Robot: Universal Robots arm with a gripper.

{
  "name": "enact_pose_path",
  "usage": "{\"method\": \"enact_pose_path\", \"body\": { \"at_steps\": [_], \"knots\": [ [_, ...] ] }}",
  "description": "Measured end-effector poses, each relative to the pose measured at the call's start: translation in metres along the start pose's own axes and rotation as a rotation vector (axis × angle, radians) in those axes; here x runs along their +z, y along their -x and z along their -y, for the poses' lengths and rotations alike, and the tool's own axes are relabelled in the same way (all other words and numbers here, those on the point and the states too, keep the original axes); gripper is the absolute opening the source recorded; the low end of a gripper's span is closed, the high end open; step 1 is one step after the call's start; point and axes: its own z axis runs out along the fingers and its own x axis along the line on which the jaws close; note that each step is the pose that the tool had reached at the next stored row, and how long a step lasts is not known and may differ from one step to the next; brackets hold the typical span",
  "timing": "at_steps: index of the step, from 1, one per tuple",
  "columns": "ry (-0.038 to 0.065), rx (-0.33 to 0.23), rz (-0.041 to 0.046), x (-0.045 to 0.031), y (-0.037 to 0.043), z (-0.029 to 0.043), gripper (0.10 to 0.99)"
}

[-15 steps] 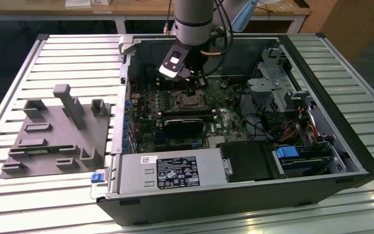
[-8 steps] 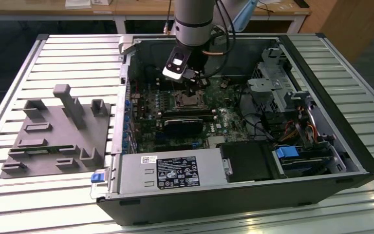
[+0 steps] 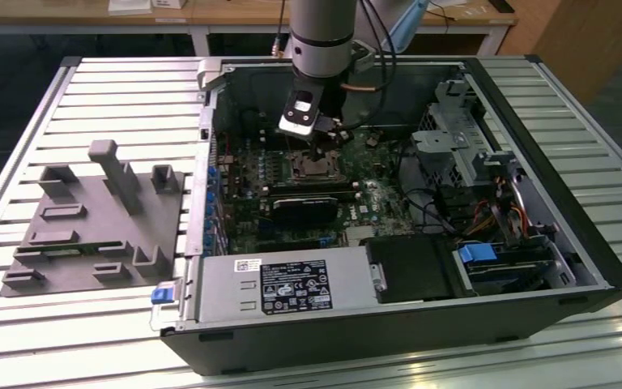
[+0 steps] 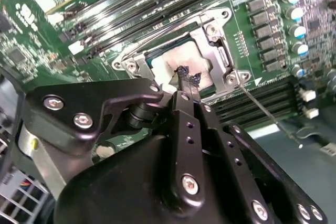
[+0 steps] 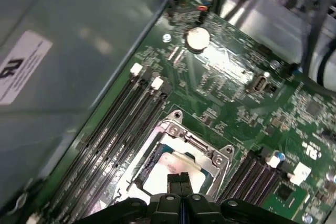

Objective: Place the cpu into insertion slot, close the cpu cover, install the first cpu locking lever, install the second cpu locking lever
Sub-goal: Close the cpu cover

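We count one computer case (image 3: 398, 336), and within it one insertion slot (image 5: 149, 163) seating one cpu (image 4: 167, 62) under one cpu cover (image 4: 216, 56), which lies flat. Two locking levers flank the slot, and the free lever (image 4: 269, 115) juts out aslant. The gripper (image 4: 187, 77), clenched on nothing, hovers at the cover's edge; we judge the first lever step in hand, calling for a steady sideways hook.

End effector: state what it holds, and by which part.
Nothing is held. The end effector is shut, empty, its tip over the cpu framed by the cpu cover.
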Motion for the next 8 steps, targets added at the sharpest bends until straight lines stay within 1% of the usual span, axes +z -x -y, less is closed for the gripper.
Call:
{"method": "enact_pose_path", "body": {
  "at_steps": [8],
  "knots": [
    [0.002, -0.145, -0.0064, 0.0014, 0.0, 0.0001, 0.102]
  ]
}}
